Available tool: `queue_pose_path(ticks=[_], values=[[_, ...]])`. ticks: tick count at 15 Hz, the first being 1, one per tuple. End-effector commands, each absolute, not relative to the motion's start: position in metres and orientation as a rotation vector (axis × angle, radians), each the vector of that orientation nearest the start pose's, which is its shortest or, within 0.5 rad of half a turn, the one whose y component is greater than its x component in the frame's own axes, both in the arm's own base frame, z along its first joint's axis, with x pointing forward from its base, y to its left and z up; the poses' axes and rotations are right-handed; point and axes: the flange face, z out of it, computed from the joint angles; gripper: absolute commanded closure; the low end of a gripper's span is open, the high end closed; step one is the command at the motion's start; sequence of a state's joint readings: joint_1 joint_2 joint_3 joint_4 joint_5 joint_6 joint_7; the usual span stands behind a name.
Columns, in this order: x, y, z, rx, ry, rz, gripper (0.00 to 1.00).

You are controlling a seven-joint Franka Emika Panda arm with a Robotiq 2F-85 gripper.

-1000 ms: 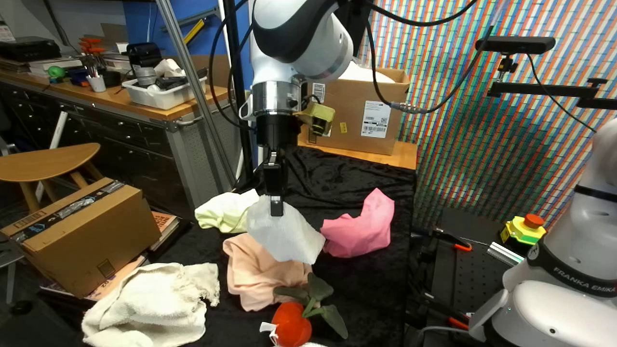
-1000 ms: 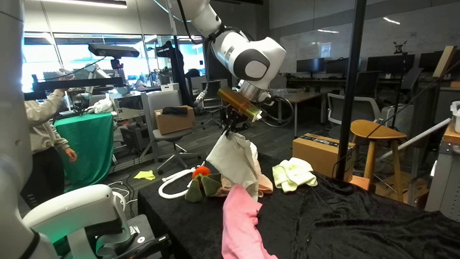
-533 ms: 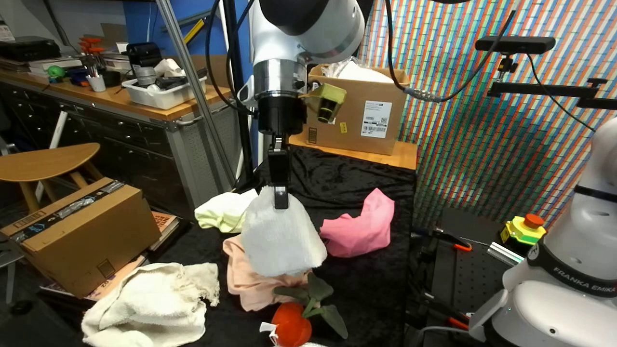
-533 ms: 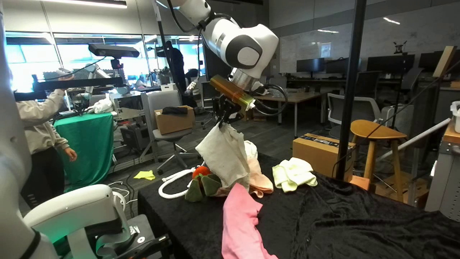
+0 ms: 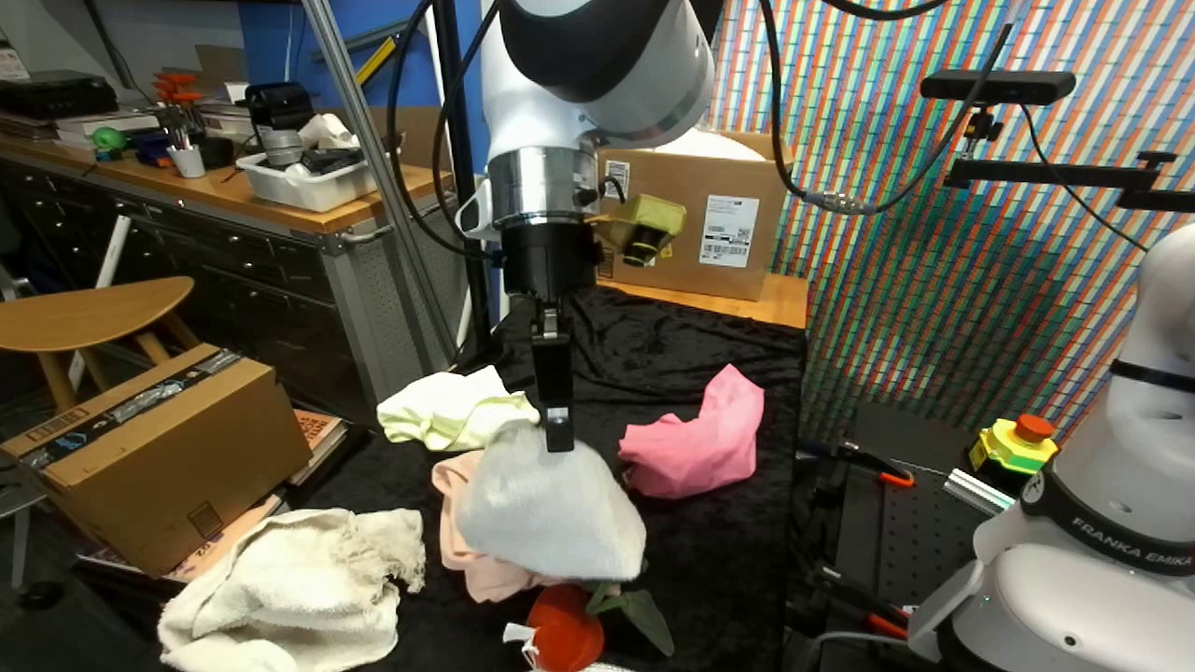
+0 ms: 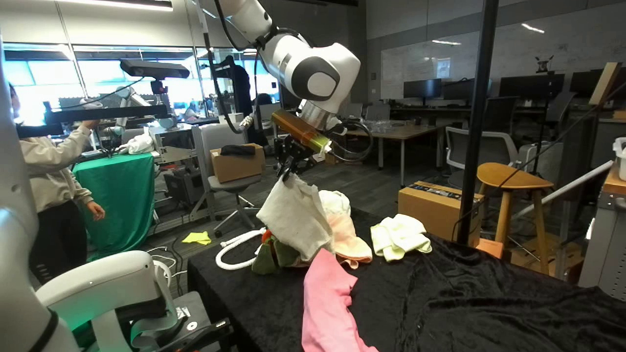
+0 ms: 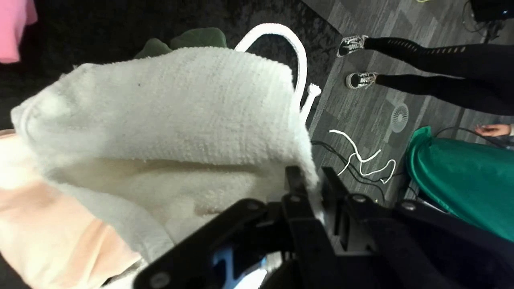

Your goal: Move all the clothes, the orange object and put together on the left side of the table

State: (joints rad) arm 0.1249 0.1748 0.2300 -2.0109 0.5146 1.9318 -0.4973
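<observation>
My gripper is shut on the top edge of a whitish cloth, which hangs over the table. The wrist view shows the cloth edge between the two fingers. A peach cloth lies beneath the held cloth, partly hidden. The orange object with green leaves lies beside it, partly covered in both exterior views; a little orange shows in an exterior view. A pink cloth, a pale yellow-green cloth and a cream towel lie apart on the black table cover.
A cardboard box stands on books beside the cream towel. A white cord loops near the orange object at the table edge. A dark upright pole stands by the table. A larger box is behind the arm.
My gripper has shifted toward the orange object, rising slightly and then lowering, with the whitish cloth in it. The cloth now covers more of the orange object's leaves. The other cloths have not moved.
</observation>
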Motion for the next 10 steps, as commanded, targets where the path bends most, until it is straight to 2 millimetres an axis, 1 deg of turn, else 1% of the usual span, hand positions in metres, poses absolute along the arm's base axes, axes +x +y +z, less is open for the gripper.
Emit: queue_pose_path(ticks=[1, 3, 5, 6, 7, 8, 10], values=[[0.509, 0.233, 0.36, -2.503, -0.792, 0.261, 0.49], [0.508, 0.234, 0.358, -2.508, -0.787, 0.264, 0.34], [0.51, 0.232, 0.355, -2.516, -0.776, 0.265, 0.2], [0.511, 0.23, 0.354, -2.526, -0.758, 0.264, 0.11], [0.514, 0.223, 0.35, -2.539, -0.747, 0.278, 0.05], [0.517, 0.216, 0.344, -2.555, -0.729, 0.291, 0.0], [0.524, 0.191, 0.327, -2.608, -0.662, 0.334, 0.0]])
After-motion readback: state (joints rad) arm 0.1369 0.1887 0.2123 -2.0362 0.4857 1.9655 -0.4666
